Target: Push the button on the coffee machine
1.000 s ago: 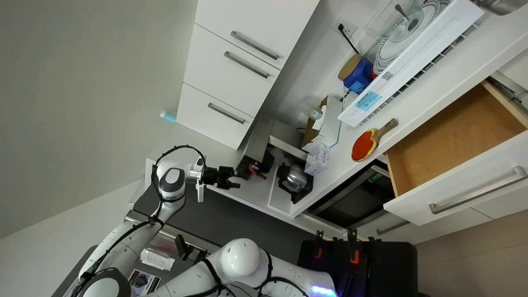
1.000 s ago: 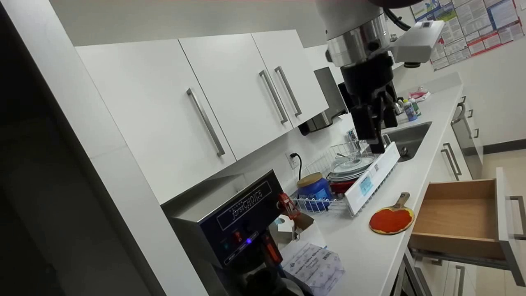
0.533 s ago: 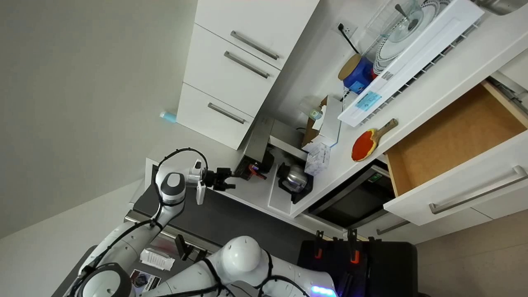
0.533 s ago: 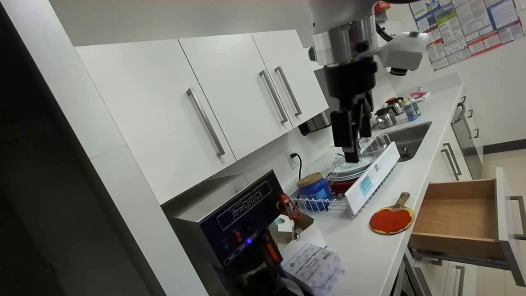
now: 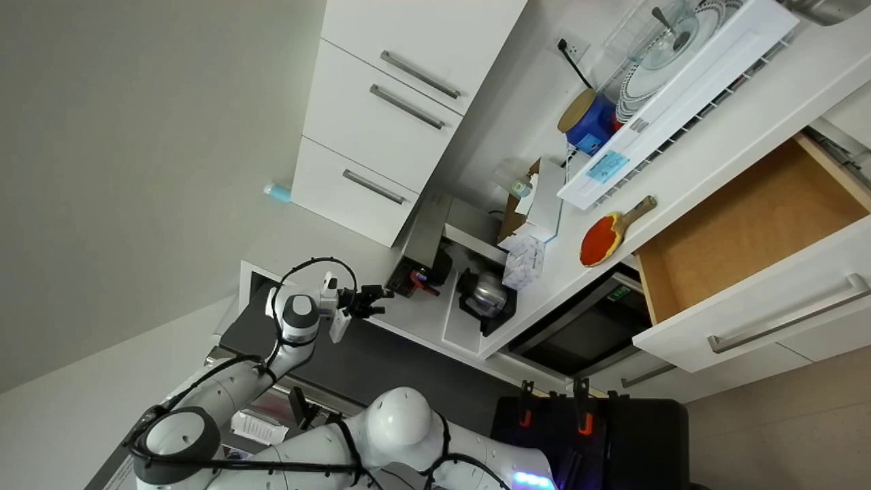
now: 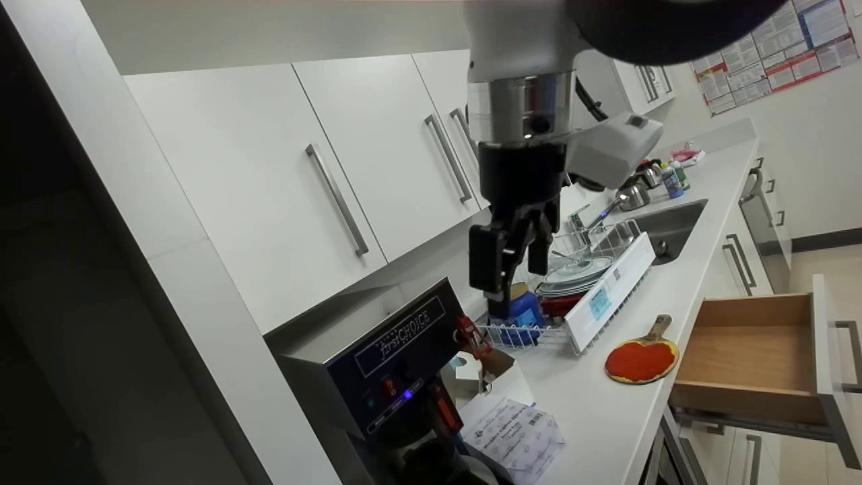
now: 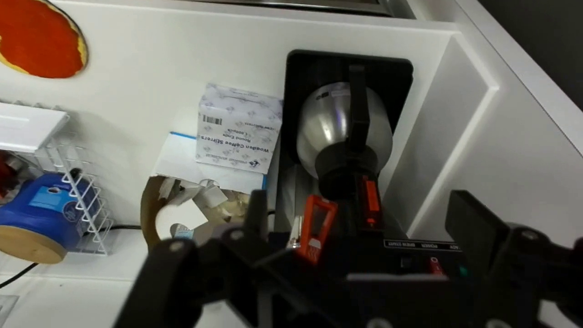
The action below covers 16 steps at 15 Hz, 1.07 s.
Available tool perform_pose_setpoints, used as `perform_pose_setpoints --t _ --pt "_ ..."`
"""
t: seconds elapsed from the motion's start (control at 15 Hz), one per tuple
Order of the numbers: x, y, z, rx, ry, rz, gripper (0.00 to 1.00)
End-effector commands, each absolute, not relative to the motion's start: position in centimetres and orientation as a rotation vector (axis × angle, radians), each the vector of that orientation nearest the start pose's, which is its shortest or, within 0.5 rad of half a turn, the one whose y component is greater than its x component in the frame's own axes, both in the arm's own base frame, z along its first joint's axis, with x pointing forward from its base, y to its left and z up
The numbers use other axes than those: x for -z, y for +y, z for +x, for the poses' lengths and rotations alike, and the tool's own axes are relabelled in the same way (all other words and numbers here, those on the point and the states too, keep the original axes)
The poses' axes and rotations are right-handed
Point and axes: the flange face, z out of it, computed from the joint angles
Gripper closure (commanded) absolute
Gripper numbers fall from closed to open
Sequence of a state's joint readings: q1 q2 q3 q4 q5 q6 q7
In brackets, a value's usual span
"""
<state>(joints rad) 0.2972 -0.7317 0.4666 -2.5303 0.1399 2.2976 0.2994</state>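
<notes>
The coffee machine (image 6: 411, 337) is a black-fronted boxy appliance on the counter; it also shows in an exterior view (image 5: 418, 269). Its front panel has a red switch (image 6: 388, 387) and a small blue light (image 6: 407, 395). In the wrist view, the red power switch (image 7: 435, 265), a black brew-start switch (image 7: 405, 262) and a green light (image 7: 462, 271) show between my fingers; the gripper body hides the panel's lower part. My gripper (image 7: 357, 205) is open and empty. In an exterior view the gripper (image 6: 518, 286) appears above and right of the machine, apart from it.
A shiny metal pot (image 7: 341, 123) sits below the machine's front. A coffee stirrer box (image 7: 239, 130) and an opened carton (image 7: 200, 214) stand beside it. A red-orange tag (image 7: 317, 228) hangs at the machine. A dish rack (image 6: 609, 296) and open drawer (image 6: 747, 343) lie farther along.
My gripper has moved left and down toward the coffee machine in an exterior view, and the wrist has tilted. The fingers stay open. The machine and the objects around it have not moved.
</notes>
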Motion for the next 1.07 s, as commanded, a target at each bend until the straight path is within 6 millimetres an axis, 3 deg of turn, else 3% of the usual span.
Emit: perform_pose_setpoints --t 0.0,0.33,0.4,0.87,0.93,1.0 --pt "-52.1 32.7 27.8 0.769 -0.446 -2.908 0.00" --pt "-50.7 36.9 28.3 0.764 -0.478 -2.877 0.00" --pt "-50.6 35.3 27.4 0.766 -0.480 -2.891 0.00" --pt "-50.4 35.6 27.9 0.782 -0.429 -2.884 0.00" --pt "-50.4 35.9 28.2 0.791 -0.399 -2.879 0.25" --pt "-50.5 36.2 28.4 0.804 -0.369 -2.875 0.28"
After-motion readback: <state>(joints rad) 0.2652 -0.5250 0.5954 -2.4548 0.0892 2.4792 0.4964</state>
